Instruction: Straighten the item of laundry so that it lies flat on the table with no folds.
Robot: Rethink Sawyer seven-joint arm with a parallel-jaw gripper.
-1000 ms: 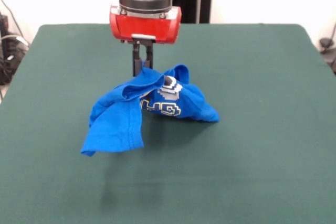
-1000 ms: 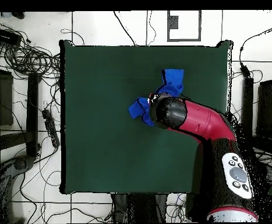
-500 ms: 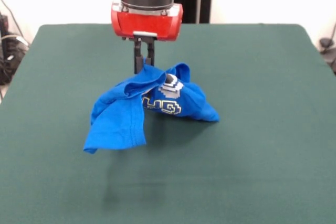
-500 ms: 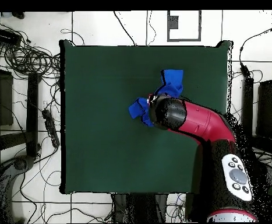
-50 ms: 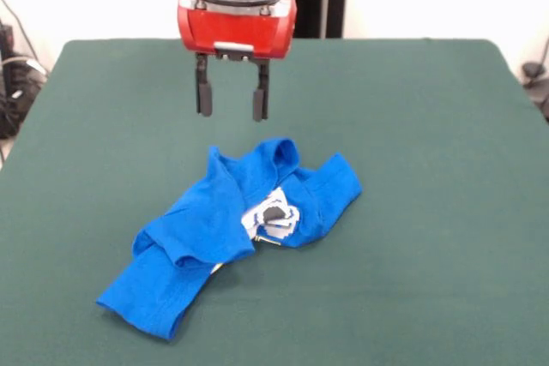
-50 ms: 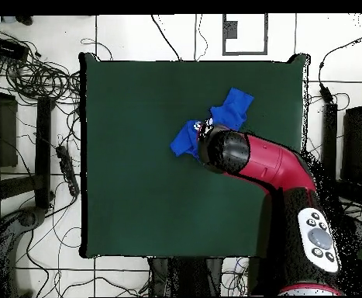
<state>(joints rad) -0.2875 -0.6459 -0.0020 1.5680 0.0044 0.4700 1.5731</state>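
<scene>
the gripper (image 5: 231, 99) hangs with fingers apart and empty, above the far end of the crumpled shirt (image 5: 230, 229), which runs diagonally toward the table's (image 5: 429, 212) near-left

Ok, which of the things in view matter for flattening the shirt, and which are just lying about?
For the job:
- blue T-shirt, crumpled, released
- green table
- tool, open above the shirt

Just lying about:
- cables on the floor
- power strip beside the table

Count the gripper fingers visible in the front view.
2: both fingers hang apart below the red gripper, one on each side, above the crumpled blue shirt. None seem hidden.
</scene>
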